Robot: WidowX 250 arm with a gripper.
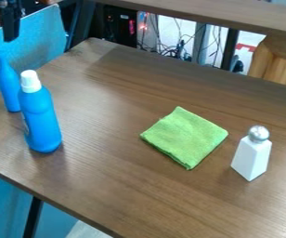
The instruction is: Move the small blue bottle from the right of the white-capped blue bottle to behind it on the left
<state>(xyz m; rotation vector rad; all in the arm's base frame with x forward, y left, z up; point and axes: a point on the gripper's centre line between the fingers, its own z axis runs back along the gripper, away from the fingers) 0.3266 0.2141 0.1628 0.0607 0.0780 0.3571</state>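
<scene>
A: Start at the pincer (10,25). Wide or narrow?
B: Cannot tell. Upper left, dark, with nothing seen hanging below it.

A: Nearest to it?
B: Slim blue bottle (9,88), upright near the left side of the table (117,172). Looks like smooth, hard plastic; probably light, stiff, a little slippery. Long neck, narrow base: likely tips if nudged high. I'd take it round the body, below the neck.

A: Next out?
B: Capped blue bottle (43,123), just beside it, nearer the camera. Upright, stouter. Weight depends on the fill, which I can't see. Walls may give slightly if squeezed. Best hold: squarely across the upper body, under the white cap (30,81). The cap alone is a poor hold; could twist or slip.

A: Farther off?
B: Green cloth (185,137), folded flat, well apart from the bottles. Soft, limp, light; pinch an edge or corner. Beyond it, a white shaker (252,155), metal-looking top, upright. Stiff, perhaps brittle; flat sides suit a level, gentle hold.
</scene>
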